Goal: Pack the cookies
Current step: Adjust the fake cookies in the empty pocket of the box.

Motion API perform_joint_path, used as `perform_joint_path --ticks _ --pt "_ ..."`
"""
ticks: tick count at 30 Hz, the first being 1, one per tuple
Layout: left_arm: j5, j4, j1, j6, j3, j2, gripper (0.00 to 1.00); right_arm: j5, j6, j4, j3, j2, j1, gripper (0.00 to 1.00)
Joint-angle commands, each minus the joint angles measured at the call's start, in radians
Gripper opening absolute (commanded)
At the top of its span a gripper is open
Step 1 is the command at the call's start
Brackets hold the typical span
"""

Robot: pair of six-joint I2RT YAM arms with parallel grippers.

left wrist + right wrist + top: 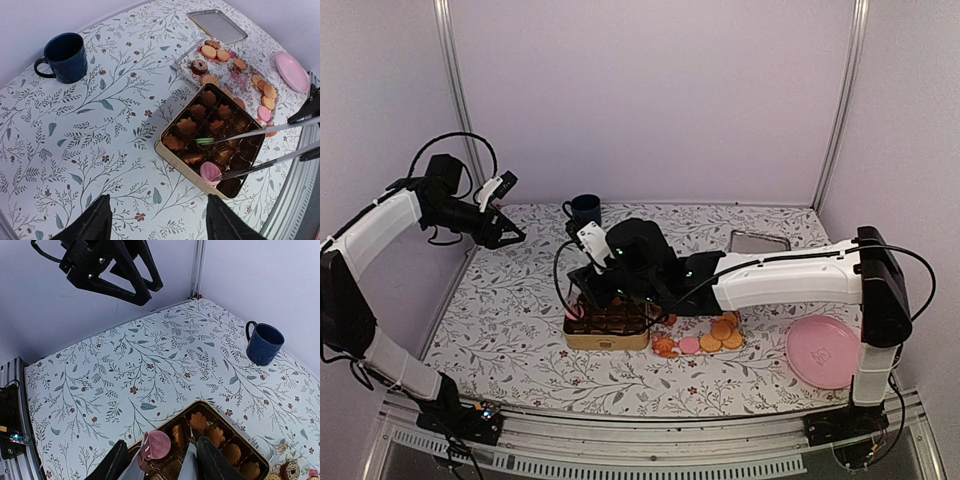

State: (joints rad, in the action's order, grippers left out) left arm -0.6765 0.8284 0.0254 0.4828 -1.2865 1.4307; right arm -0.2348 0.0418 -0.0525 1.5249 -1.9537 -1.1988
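Two arms are on record, and we take them from left to right. The left gripper (159,210) hangs raised over the left side of the flowered table (100,125), well apart from the work. Its fingers are partly open with nothing between them. Behind it, near the back wall, a blue mug (65,70) stands upright, handle to the left.

At the centre sits an open gold tin (607,341) fitted with a dark compartment tray. Several compartments hold golden-orange cookies (187,126), one to a cell; others look dark, and we cannot tell their contents.

The right gripper (162,455) is poised over the tin's left end, its fingers pressed onto a pair of metal tongs (250,134). The tong blades stand apart inside the tin. A pink cookie (210,172) lies in the near corner, touching the tip of one blade. A green cookie (204,141), seen edge-on, sits at the tip of the other. We cannot tell whether either is gripped.

Just beyond the tin, to its right, loose cookies (208,51) are scattered on what looks like a flat flowered sheet (235,80). They are mostly orange, with one dark ringed and some pink.

Further back lies a silver tray (217,25). A pink plate (292,70) rests at the far right.
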Motion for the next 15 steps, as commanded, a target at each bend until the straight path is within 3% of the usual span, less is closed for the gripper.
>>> perform_joint_path --ticks 1,15 --pt "-0.015 0.003 -0.01 0.013 0.004 -0.026 0.65 0.034 0.016 -0.059 -0.021 0.049 -0.006 0.46" --pt "-0.023 0.002 -0.011 0.008 -0.005 -0.019 0.65 0.055 0.023 -0.104 -0.044 0.089 -0.011 0.46"
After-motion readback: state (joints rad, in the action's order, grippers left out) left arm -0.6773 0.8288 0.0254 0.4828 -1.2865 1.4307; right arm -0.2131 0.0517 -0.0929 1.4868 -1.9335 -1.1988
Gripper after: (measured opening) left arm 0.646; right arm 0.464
